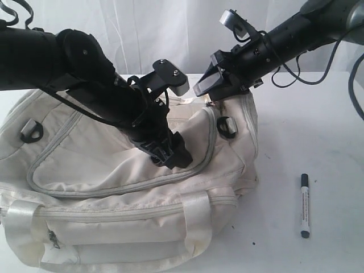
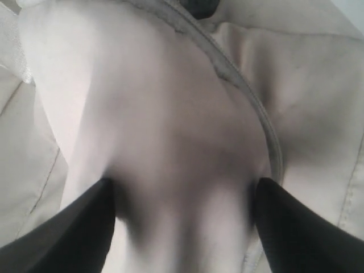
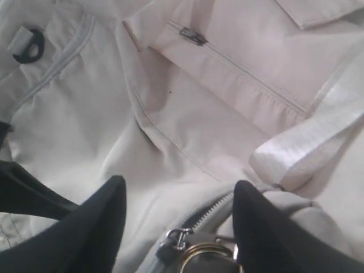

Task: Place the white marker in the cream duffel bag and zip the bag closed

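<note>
The cream duffel bag (image 1: pixel 114 170) lies across the white table (image 1: pixel 318 131). The white marker (image 1: pixel 305 205), with a black cap, lies on the table to the bag's right, outside it and clear of both grippers. My left gripper (image 1: pixel 170 154) presses down into the bag's top panel. Its jaws stand wide open (image 2: pixel 185 185) with bulging cream fabric between them. My right gripper (image 1: pixel 206 85) hovers at the bag's far right end. It is open (image 3: pixel 179 183), and the grey zipper slider (image 3: pixel 176 242) with its metal ring (image 3: pixel 207 256) sits between the fingers, untouched.
Grey zipper track (image 1: pixel 210 136) curves round the top panel. Black strap rings (image 1: pixel 226 126) (image 1: pixel 31 133) sit at both ends. Shiny webbing handles (image 1: pixel 196 219) cross the front. A pocket zipper pull (image 3: pixel 193 37) shows in the right wrist view. Cables hang at the right edge (image 1: pixel 355 85).
</note>
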You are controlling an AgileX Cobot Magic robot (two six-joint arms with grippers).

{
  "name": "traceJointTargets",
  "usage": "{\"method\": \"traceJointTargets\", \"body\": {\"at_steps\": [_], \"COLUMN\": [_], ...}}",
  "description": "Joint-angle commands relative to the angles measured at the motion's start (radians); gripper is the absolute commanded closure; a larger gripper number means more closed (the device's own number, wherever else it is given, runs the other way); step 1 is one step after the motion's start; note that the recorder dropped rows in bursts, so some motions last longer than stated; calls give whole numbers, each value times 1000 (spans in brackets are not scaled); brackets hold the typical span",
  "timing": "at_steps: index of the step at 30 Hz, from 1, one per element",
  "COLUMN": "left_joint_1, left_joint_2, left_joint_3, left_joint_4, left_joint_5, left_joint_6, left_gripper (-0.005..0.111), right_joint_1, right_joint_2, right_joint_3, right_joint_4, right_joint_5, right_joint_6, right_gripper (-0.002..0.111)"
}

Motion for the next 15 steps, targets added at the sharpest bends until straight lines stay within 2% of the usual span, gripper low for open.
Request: {"method": "traceJointTargets", "body": {"at_steps": [1, 5, 9, 12, 15], "left_joint_1": [0, 0, 0, 0, 0], "left_joint_2": [-5, -5, -5, -5, -5], "left_joint_3": [-2, -2, -2, -9, -33], "left_joint_4": [-17, -17, -15, -16, -28], "left_joint_5": [29, 3, -108, -199, -228], "left_joint_6": [-1, -1, -1, -1, 25], "left_gripper": [35, 35, 35, 35, 35], "right_joint_1": [-7, -7, -13, -28, -57], "right_joint_2": [-3, -2, -22, -38, -41], "right_joint_3": [-3, -3, -21, -74, -124], "right_joint_4": [-102, -85, -46, -69, -140], "right_joint_5": [4, 4, 4, 4, 4], "right_joint_6": [59, 100, 85, 82, 98], "right_gripper": [55, 55, 55, 55, 55]}}
